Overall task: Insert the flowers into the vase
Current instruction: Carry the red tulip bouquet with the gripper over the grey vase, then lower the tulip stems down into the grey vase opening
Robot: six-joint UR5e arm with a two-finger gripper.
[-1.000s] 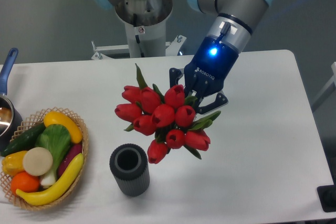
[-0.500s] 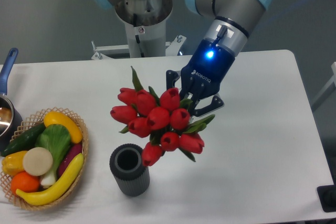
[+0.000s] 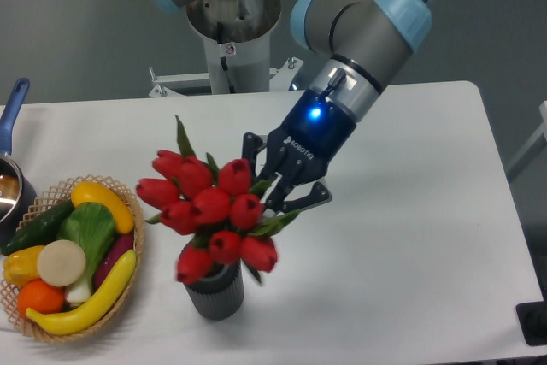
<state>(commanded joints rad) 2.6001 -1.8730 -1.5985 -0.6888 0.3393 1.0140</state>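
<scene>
I've got the gripper [image 3: 275, 187] clamped on the flowers [image 3: 209, 207], heads over the vase [image 3: 214, 290]; stems hidden, insertion unconfirmed.

Ribbed matt grey vase [image 3: 214, 292]; woven wicker basket [image 3: 132, 250]; glossy plastic-looking tulips [image 3: 209, 211]

Flowers [image 3: 209, 207]: I am holding a bunch of red tulip buds with green leaves, sitting left of centre in the frame; one pointed leaf is sticking up at the bunch's upper left.
Pose: the bunch is leaning, buds fanning out to the left and downward, stems running up-right into my grip and hidden there.
Lowest buds: they are hanging right over the vase mouth, covering it.
Vase [image 3: 215, 298]: a dark grey ribbed cylinder is standing upright in the lower centre-left; only its lower body is showing beneath the blooms.
</scene>
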